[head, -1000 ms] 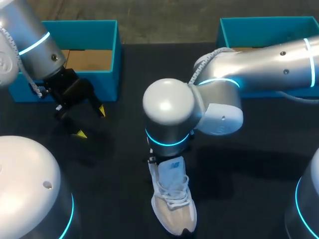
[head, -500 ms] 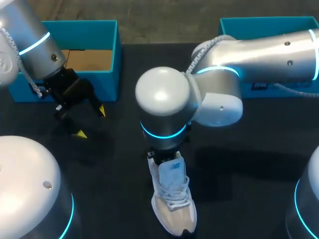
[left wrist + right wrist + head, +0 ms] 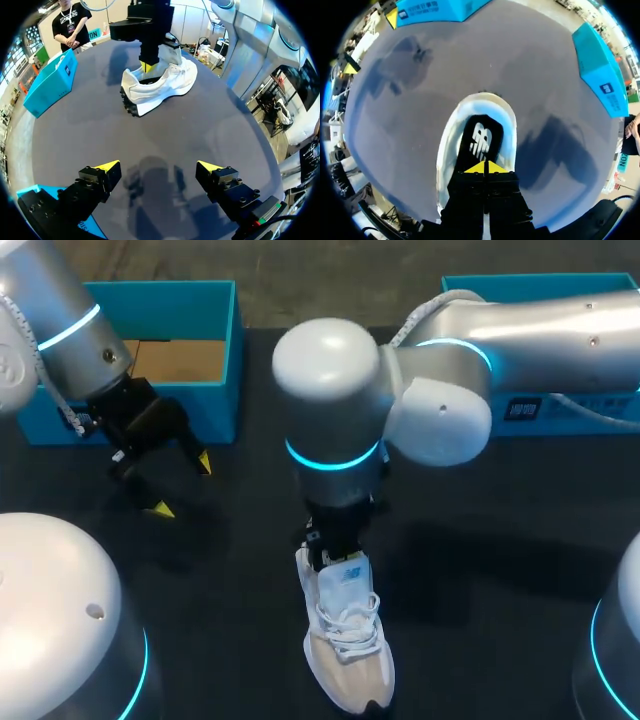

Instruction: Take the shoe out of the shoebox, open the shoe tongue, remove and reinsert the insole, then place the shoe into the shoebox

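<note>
Shoe (image 3: 345, 640) stands on the table (image 3: 480, 570) at the near side, toe toward me. Right gripper (image 3: 484, 167) is at its heel opening over the insole (image 3: 481, 137), yellow tips pressed together. Farther back, left gripper (image 3: 157, 165) hovers with jaws wide, beside the left shoebox (image 3: 215, 315); right shoebox (image 3: 540, 282) is at the far edge.

Table (image 3: 235, 585): a dark, matte top fills the head view but for a thin strip at 12 o'clock. Soft-edged shadows lie on it at about 9 and 3 o'clock of centre. In the wrist views the same top looks grey-violet, with a faint even sheen and blurred, overlapping shadow patches.
</note>
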`<action>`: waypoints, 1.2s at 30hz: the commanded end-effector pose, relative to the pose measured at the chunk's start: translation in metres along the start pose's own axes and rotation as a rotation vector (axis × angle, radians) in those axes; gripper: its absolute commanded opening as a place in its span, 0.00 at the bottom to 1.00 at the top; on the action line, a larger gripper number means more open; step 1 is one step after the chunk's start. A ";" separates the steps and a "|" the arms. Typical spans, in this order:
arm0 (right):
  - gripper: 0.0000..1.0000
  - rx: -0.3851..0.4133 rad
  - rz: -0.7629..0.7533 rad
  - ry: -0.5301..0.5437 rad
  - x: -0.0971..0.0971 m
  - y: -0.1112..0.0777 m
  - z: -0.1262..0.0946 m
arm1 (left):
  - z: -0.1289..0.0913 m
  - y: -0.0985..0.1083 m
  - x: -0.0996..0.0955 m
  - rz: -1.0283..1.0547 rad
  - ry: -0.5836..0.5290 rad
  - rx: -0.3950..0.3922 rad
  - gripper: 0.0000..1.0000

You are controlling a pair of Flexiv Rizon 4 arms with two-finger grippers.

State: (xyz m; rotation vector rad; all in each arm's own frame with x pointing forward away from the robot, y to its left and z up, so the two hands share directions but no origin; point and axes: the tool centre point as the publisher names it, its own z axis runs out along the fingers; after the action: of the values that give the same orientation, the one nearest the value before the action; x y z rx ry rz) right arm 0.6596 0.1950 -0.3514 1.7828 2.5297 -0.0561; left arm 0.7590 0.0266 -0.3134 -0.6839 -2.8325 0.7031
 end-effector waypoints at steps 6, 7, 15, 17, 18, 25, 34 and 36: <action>0.07 0.068 0.011 0.079 0.000 -0.004 0.001 | 0.000 0.000 0.001 0.000 0.000 -0.003 1.00; 0.09 0.071 0.012 0.079 0.001 -0.006 0.001 | 0.000 0.000 0.001 0.000 0.000 -0.003 1.00; 0.47 0.109 0.027 0.080 0.013 -0.013 0.003 | 0.000 0.000 0.001 0.000 0.000 -0.003 1.00; 0.50 0.110 0.030 0.081 0.015 -0.015 0.003 | 0.000 0.000 0.001 0.000 0.000 -0.003 1.00; 0.56 0.123 0.037 0.077 0.016 -0.015 0.003 | 0.000 0.000 0.001 0.000 0.000 -0.003 1.00; 1.00 0.132 0.038 0.082 0.021 -0.017 0.002 | 0.000 0.000 0.001 0.000 0.000 -0.003 1.00; 1.00 0.137 0.062 0.081 0.027 -0.026 -0.001 | 0.000 0.000 0.001 0.000 0.000 -0.003 1.00; 1.00 0.138 0.068 0.079 0.028 -0.028 -0.001 | 0.000 0.000 0.001 0.000 0.000 -0.003 1.00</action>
State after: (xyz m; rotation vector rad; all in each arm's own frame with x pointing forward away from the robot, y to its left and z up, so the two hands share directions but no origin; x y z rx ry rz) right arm 0.6275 0.2105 -0.3514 1.9561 2.5803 -0.1661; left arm 0.7590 0.0266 -0.3134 -0.6840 -2.8324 0.7031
